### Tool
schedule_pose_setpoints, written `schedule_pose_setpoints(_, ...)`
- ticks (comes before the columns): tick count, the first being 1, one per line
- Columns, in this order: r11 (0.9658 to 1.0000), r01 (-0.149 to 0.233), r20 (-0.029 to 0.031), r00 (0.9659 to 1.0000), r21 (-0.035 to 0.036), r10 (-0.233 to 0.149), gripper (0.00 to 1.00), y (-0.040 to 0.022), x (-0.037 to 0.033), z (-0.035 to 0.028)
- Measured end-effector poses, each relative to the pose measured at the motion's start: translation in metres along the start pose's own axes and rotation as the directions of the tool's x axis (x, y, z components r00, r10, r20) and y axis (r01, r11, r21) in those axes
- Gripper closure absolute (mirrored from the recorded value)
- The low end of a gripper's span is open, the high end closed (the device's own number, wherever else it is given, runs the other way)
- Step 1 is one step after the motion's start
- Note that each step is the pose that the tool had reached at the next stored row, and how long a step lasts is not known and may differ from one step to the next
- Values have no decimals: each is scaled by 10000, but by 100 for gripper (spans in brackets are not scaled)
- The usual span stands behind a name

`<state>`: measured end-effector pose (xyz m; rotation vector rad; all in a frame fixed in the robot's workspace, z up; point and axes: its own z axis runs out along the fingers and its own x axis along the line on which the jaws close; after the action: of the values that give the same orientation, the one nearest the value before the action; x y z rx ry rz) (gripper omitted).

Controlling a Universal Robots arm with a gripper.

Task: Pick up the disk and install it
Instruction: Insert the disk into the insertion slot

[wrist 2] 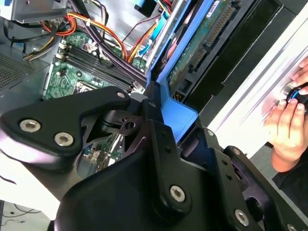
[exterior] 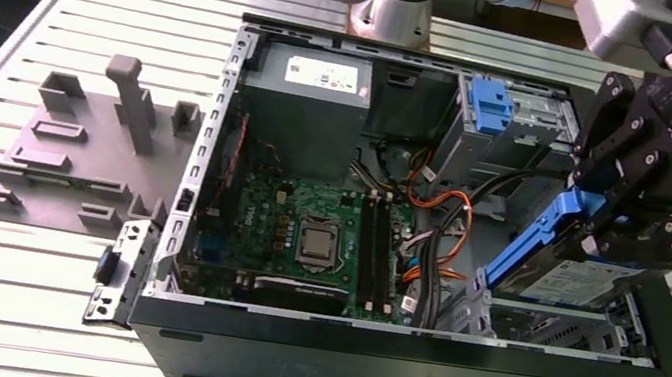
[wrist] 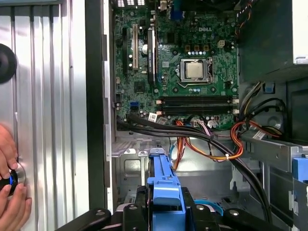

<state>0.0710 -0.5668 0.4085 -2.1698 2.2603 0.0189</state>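
Gripper point(exterior: 610, 235) fingers pinch the disk point(exterior: 565, 277) by its blue carrier rail; the drive hangs tilted, label outward. It sits over the drive cage point(exterior: 557, 330) at the open PC case's point(exterior: 417, 358) near corner on the exterior view's right; can't tell whether it touches the cage. A person's hand point(wrist: 9, 192) is on a knob point(wrist: 8, 180) on the slatted table point(exterior: 12, 269), just outside the case wall.

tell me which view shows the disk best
The exterior view: the disk, tilted in the gripper over the case, shows its labelled face and blue rail. The second wrist view shows its board side and rail; the first wrist view, its rail end-on.
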Motion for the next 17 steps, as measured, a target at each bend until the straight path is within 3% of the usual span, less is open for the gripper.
schedule_pose_setpoints(17, 10000, -8, 1, 10000, 0, 8, 63, -1, 22, 197)
